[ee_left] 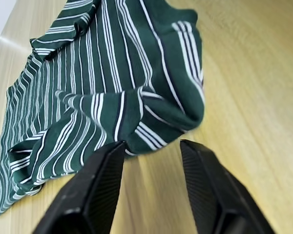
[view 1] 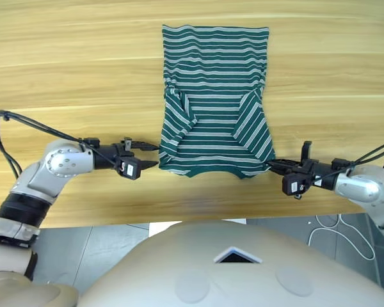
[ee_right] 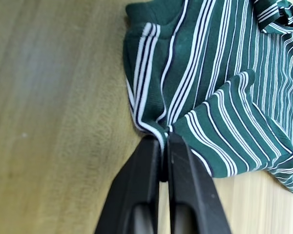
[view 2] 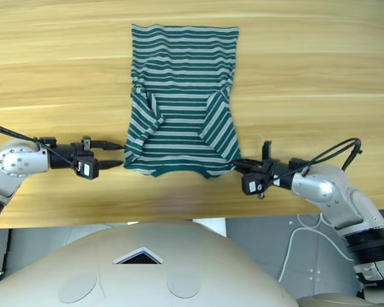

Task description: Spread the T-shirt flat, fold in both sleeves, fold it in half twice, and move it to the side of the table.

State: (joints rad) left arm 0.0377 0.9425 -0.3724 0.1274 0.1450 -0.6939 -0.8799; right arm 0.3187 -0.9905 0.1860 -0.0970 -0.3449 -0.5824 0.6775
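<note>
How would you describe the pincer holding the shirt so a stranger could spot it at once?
On the wooden table lies a green striped T-shirt, sleeves folded in. At its near corner on the robot's right is the right pincer, shut on the cloth; the left pincer by the opposite corner stands open.

Both arms point inward toward each other, the left gripper (view 1: 155,155) with fingers spread, the right gripper (view 1: 272,165) pinched together on a corner of the T-shirt (view 1: 214,83).
</note>
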